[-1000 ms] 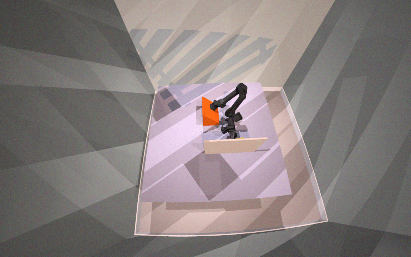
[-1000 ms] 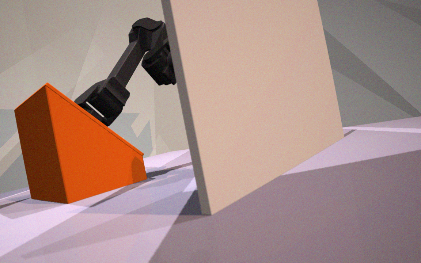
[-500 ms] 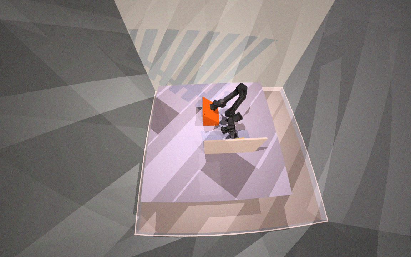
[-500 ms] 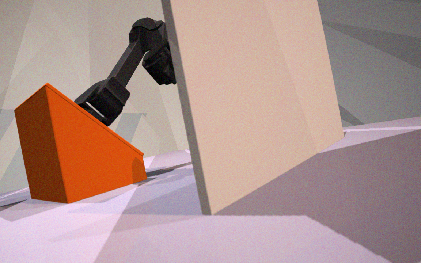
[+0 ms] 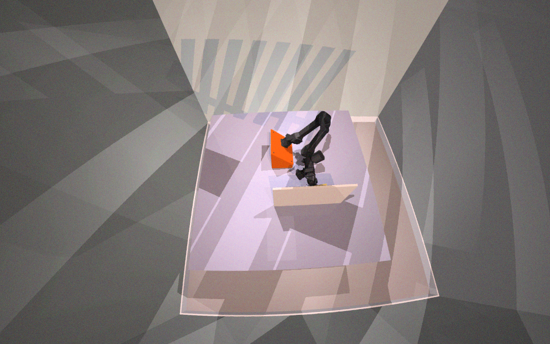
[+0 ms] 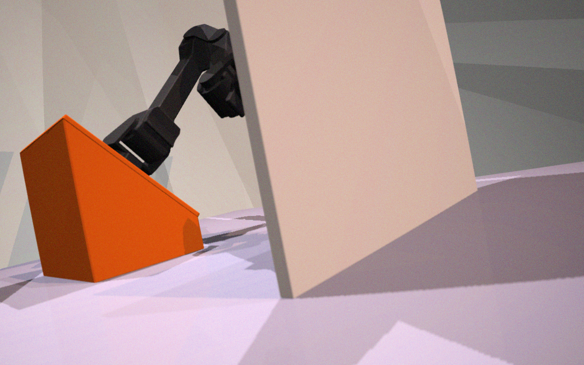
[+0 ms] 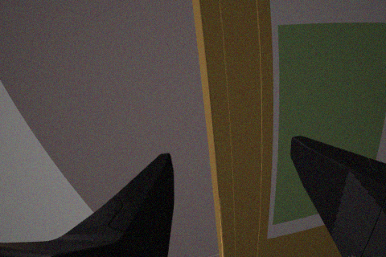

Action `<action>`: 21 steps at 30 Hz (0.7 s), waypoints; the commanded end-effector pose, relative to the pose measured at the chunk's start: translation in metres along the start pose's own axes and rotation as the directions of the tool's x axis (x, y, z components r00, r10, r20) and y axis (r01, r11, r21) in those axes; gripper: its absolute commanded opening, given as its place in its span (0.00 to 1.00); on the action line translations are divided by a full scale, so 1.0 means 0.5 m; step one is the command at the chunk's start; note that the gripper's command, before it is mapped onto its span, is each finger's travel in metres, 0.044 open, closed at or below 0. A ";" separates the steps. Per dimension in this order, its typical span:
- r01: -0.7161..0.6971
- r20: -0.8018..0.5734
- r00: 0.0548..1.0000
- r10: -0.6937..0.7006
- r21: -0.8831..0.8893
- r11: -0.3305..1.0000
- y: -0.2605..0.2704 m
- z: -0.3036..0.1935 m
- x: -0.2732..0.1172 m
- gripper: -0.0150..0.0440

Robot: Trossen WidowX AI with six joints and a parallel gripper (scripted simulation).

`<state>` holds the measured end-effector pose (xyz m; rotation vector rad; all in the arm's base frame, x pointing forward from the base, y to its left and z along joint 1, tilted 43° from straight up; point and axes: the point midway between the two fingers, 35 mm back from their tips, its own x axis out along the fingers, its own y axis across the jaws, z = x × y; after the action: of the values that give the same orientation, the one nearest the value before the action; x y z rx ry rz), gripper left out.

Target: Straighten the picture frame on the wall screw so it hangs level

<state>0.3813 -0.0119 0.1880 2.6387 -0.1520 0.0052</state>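
The picture frame (image 7: pixel 245 88) has a yellow-brown moulding around a grey mat and a green picture. Its outer side edge slants in the wrist view, and only part of the frame shows. In the top view a thin yellow sliver of the frame (image 5: pixel 322 184) shows over the panel top. My gripper (image 7: pixel 232 154) (image 5: pixel 312 184) is open at the frame. One fingertip is outside the side bar, the other in front of the picture, with the bar between them in view. Contact cannot be told. The screw and notched strip are hidden. The panel hides the fingers in the exterior view.
The upright beige panel (image 5: pixel 315 196) (image 6: pixel 353 136) stands on the pale lilac table (image 5: pixel 234 239) (image 6: pixel 171 326), with its back to the top and exterior views. An orange wedge-shaped base (image 5: pixel 279 160) (image 6: pixel 126 217) stands beside it and carries the black arm (image 5: pixel 319 136) (image 6: pixel 171 95).
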 end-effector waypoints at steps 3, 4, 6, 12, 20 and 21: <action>0.002 -0.003 1.000 -0.002 0.003 1.000 -0.001 -0.002 0.001 0.66; 0.002 -0.003 1.000 -0.002 0.003 1.000 -0.001 -0.002 0.001 0.65; 0.002 -0.003 1.000 -0.002 0.003 1.000 -0.001 -0.002 0.001 0.63; 0.002 -0.003 1.000 -0.002 0.003 1.000 -0.001 -0.002 0.001 0.56; 0.002 -0.003 1.000 -0.002 0.003 1.000 -0.001 -0.002 0.001 0.47; 0.002 -0.003 1.000 -0.002 0.003 1.000 -0.001 -0.002 0.001 0.46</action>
<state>0.3815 -0.0116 0.1883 2.6387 -0.1512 0.0064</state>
